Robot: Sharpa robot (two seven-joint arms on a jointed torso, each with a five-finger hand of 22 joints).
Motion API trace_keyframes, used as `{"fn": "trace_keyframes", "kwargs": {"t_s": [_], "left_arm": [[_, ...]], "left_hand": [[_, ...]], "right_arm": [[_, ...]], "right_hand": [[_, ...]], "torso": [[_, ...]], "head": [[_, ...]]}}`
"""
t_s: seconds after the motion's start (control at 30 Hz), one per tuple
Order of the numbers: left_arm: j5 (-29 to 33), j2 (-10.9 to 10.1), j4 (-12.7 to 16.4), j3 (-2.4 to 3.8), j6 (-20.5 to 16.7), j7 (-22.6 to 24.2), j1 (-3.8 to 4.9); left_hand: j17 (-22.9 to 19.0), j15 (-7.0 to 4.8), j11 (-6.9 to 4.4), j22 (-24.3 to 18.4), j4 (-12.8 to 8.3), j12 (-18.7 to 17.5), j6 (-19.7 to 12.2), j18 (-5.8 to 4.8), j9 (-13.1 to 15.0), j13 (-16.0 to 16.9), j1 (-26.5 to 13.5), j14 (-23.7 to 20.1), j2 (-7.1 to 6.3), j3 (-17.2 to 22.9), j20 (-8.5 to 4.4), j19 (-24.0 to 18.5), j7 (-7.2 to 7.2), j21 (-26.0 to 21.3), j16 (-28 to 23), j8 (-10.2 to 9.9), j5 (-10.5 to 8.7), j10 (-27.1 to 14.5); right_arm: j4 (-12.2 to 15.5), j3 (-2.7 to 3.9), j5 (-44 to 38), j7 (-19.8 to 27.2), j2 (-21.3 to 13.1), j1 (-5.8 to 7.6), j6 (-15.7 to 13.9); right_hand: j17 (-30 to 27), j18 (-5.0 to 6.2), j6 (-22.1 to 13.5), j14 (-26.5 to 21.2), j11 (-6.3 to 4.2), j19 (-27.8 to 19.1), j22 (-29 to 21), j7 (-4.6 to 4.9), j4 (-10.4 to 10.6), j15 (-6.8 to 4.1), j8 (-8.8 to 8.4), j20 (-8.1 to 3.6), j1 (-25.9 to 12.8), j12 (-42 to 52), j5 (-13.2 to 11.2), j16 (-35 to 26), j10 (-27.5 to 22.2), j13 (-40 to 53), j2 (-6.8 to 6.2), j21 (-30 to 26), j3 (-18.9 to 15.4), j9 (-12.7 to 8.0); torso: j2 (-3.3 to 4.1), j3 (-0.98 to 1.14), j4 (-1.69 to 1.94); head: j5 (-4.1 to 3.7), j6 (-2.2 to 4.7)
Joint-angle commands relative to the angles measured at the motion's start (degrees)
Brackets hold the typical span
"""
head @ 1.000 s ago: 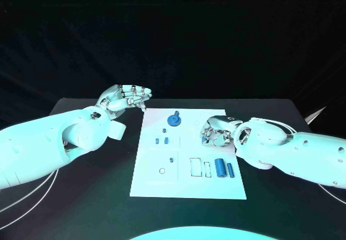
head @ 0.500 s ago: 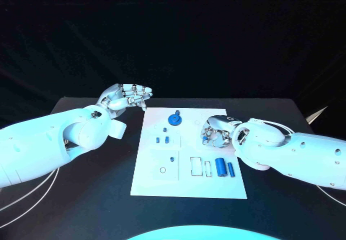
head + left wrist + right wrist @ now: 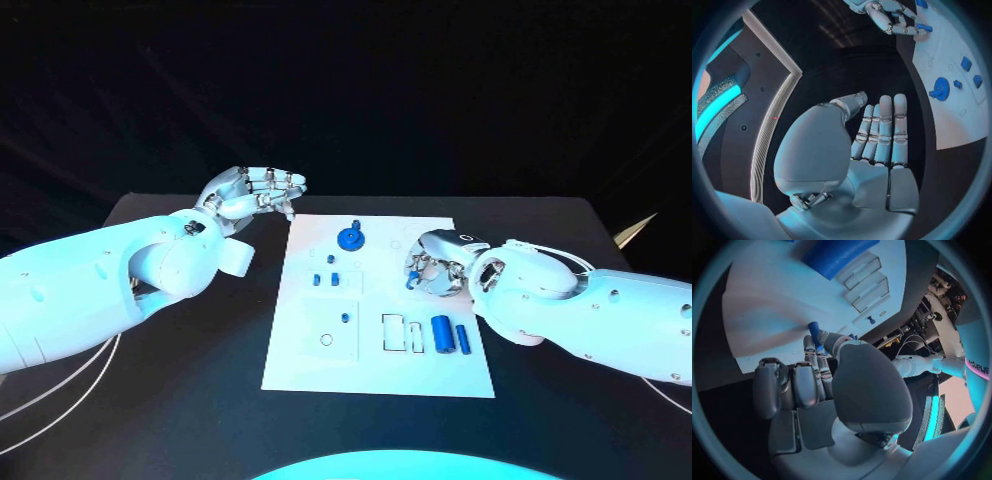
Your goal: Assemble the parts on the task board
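Pinching a small blue peg (image 3: 814, 333) upright, the right robot hand (image 3: 437, 264) is best lowered squarely over the task board (image 3: 378, 372), while the left robot hand (image 3: 257, 194) is kept curled, grasping nothing.

The task board (image 3: 378, 375) lies between the two hands — the left hand (image 3: 255, 195) off its far left corner, the right hand (image 3: 437, 264) over its right edge. Two cylinders (image 3: 450, 335) lie just nearer than the right hand; the gear (image 3: 351, 238) sits to its left, farther back.
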Motion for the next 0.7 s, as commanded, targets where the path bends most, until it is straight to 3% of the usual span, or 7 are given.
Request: {"fn": "trace_keyframes", "kwargs": {"t_s": [0.03,0.27,0.37,0.47,0.57,0.7], "left_arm": [[0.31,0.15,0.01,0.05,0.91,0.56,0.02],[0.31,0.34,-0.12,0.05,0.89,0.62,-0.02],[0.32,0.42,-0.17,0.05,0.88,0.63,-0.04],[0.32,0.55,-0.23,0.05,0.92,0.67,-0.07],[0.34,0.60,-0.27,0.05,0.95,0.68,-0.08],[0.36,0.72,-0.33,0.05,1.02,0.73,-0.10]], "left_hand": [[-0.05,-0.02,0.07,0.10,-0.14,0.31,0.22,0.30,0.06,-0.03,-0.02,-0.45,0.47,-0.13,0.20,-0.39,-0.15,0.05,-0.39,0.21,0.35,-0.30],[-0.05,-0.02,0.07,0.10,-0.14,0.31,0.22,0.30,0.06,-0.03,-0.02,-0.45,0.47,-0.13,0.20,-0.39,-0.15,0.05,-0.39,0.21,0.35,-0.30],[-0.05,-0.02,0.07,0.10,-0.14,0.31,0.22,0.30,0.06,-0.03,-0.02,-0.45,0.47,-0.13,0.20,-0.39,-0.15,0.05,-0.39,0.21,0.35,-0.30],[-0.05,-0.02,0.07,0.10,-0.14,0.31,0.22,0.30,0.06,-0.03,-0.02,-0.45,0.47,-0.13,0.20,-0.39,-0.15,0.05,-0.39,0.21,0.35,-0.30],[-0.05,-0.02,0.07,0.10,-0.14,0.31,0.22,0.30,0.06,-0.03,-0.02,-0.45,0.47,-0.13,0.20,-0.39,-0.15,0.05,-0.39,0.21,0.35,-0.30],[-0.05,-0.02,0.07,0.10,-0.14,0.31,0.22,0.30,0.06,-0.03,-0.02,-0.45,0.47,-0.13,0.20,-0.39,-0.15,0.05,-0.39,0.21,0.35,-0.30]], "right_arm": [[0.82,0.14,0.31,1.00,-0.45,0.33,-3.21],[4.37,0.47,1.35,2.26,-2.07,1.75,-5.54],[6.15,0.57,1.48,2.45,-2.51,2.17,-5.99],[7.92,0.62,1.89,2.74,-2.18,2.35,-6.30],[8.75,0.62,2.26,3.10,-1.37,2.05,-6.33],[9.30,0.61,2.76,3.96,0.88,0.30,-6.88]], "right_hand": [[0.05,0.14,-0.37,0.91,-1.10,0.34,4.74,-0.03,-0.40,-0.35,2.00,-0.27,-0.76,-0.18,0.25,0.39,1.46,0.01,0.16,0.43,0.14,4.37],[0.43,-0.10,-0.69,1.02,-1.17,0.79,5.59,-0.10,-1.39,-0.39,2.74,-0.29,-2.23,-0.30,1.17,0.61,1.83,0.10,-0.16,1.39,0.81,5.38],[0.50,-0.13,-0.70,1.04,-1.18,0.84,5.70,-0.11,-1.48,-0.40,2.80,-0.29,-2.29,-0.30,1.20,0.64,1.87,0.11,-0.17,1.51,0.86,5.45],[0.51,-0.15,-0.70,1.05,-1.20,0.88,5.77,-0.12,-1.56,-0.41,2.86,-0.30,-2.36,-0.29,1.22,0.66,1.92,0.12,-0.17,1.59,0.91,5.52],[0.51,-0.14,-0.72,1.05,-1.20,0.87,5.76,-0.12,-1.61,-0.42,2.89,-0.30,-2.40,-0.29,1.22,0.66,1.95,0.13,-0.18,1.57,0.93,5.56],[0.49,-0.09,-0.93,1.04,-1.18,0.78,5.60,-0.04,-1.81,-0.42,2.90,-0.31,-2.53,-0.34,1.34,0.67,1.94,0.14,-0.16,1.36,1.10,5.67]], "torso": [[-0.03,0.01,-0.04],[-0.01,-0.01,-0.01],[0.00,-0.03,-0.04],[-0.01,-0.07,0.00],[0.03,-0.04,0.01],[0.09,-0.12,-0.10]], "head": [[0.22,0.05],[0.54,0.36],[0.89,0.00],[1.20,0.10],[1.49,0.10],[2.04,0.08]]}}
